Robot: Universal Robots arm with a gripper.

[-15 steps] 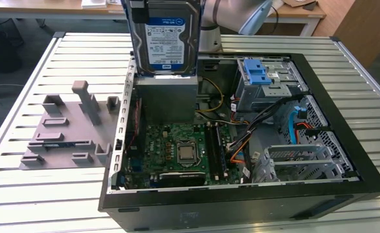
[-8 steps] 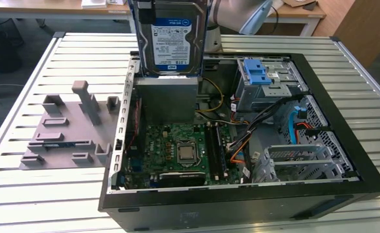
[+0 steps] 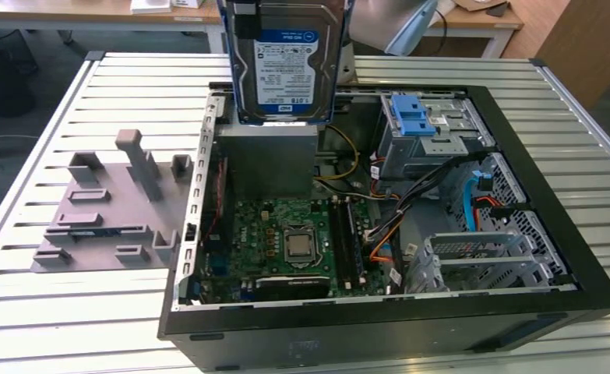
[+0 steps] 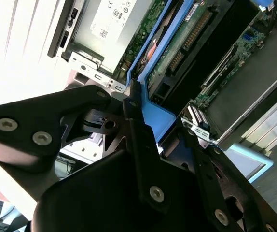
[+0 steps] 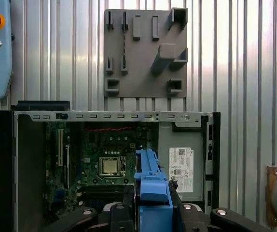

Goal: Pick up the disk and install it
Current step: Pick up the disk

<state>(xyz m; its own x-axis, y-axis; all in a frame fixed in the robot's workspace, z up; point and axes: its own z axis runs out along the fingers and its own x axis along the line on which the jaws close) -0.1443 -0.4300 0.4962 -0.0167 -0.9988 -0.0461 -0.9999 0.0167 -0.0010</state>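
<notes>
Count: one flat rectangular silver metal disk with white-and-blue label and blue plastic side rails point(image 3: 283, 70). One open black computer tower case point(image 3: 554, 257) lies on its side. One grey plastic slotted fixture plate point(image 3: 102, 210) sits beside it, both on the ribbed metal surface point(image 3: 55, 312). One grey power-supply box point(image 3: 266, 160) is inside the case. End effector point(image 5: 153, 195) is closed on the disk, black fingers point(image 4: 134, 125) pressed against the blue rails. Disk hangs upright over the case, just above the power-supply box, well apart from the fixture plate.
</notes>
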